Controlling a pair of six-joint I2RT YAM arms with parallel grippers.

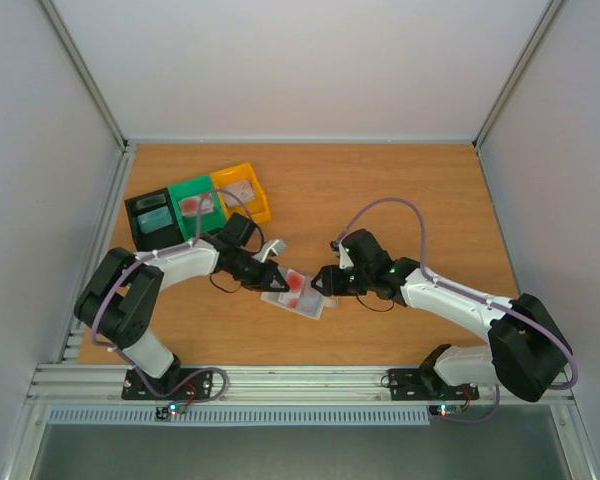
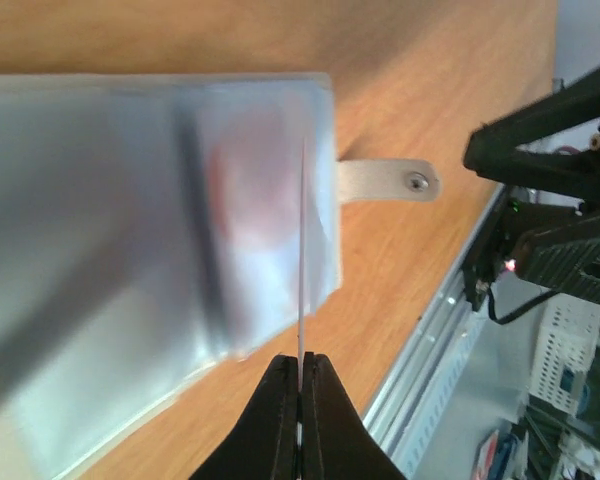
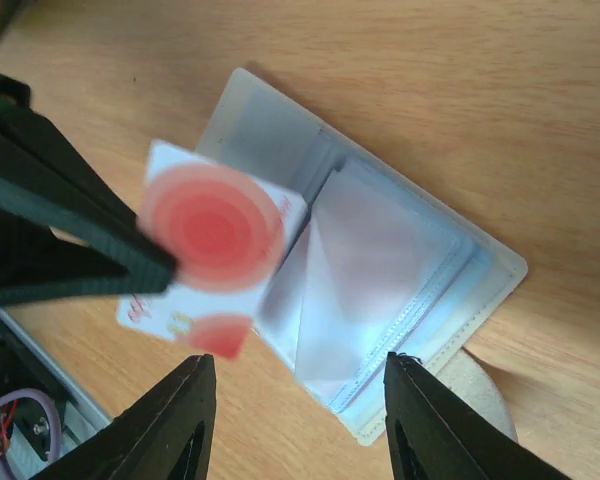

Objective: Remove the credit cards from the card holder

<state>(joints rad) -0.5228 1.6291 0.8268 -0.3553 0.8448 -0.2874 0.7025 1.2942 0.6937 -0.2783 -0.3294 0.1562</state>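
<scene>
Left claw [image 2: 300, 368]: clenching 1 reddish credit card [image 3: 212, 250] by its edge, holding it over the card holder [image 3: 400, 270]. Right claw [image 3: 300, 365]: standing released, hovering just above the holder. Card holder: lying spread open on the table [image 1: 380, 190]. 3 bins [image 1: 197, 205], black, green, yellow: sitting at the far left.

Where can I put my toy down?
The table is bare from the yellow bin to its right edge, beyond the right arm. The near strip before the card holder too. Crowded at the holder and the bins.
</scene>
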